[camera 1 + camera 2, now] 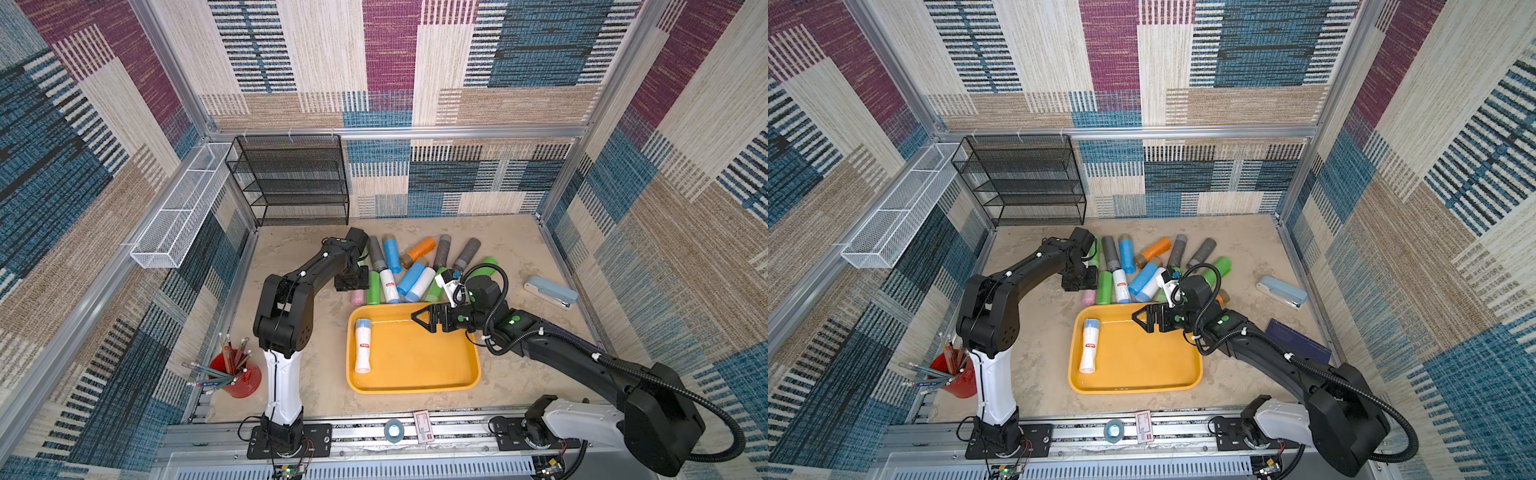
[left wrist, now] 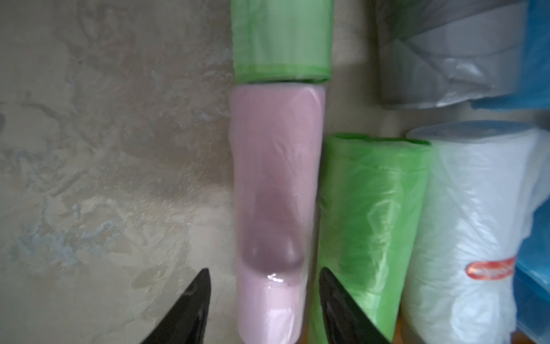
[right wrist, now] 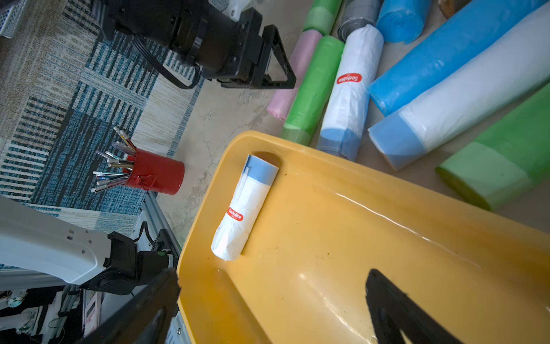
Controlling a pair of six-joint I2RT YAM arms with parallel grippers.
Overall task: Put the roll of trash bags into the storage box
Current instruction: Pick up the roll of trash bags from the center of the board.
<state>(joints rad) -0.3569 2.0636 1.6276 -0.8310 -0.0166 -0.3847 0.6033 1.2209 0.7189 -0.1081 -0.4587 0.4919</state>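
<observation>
— Between the tips of the left tool (image 2: 264,272)?
— First roll (image 2: 276,178), flat on the counter (image 2: 104,149). Past its far end, end to end with it, second roll (image 2: 281,41). Just beside it, on the side toward the right tool (image 3: 270,280), third roll (image 2: 369,223).
— Under the right tool?
— Storage box (image 3: 327,226), on the counter. Inside, ahead of the tips, lone roll (image 3: 244,208) along the side wall. Past the box's far rim, beside that tool, heap of rolls (image 1: 409,278).
</observation>
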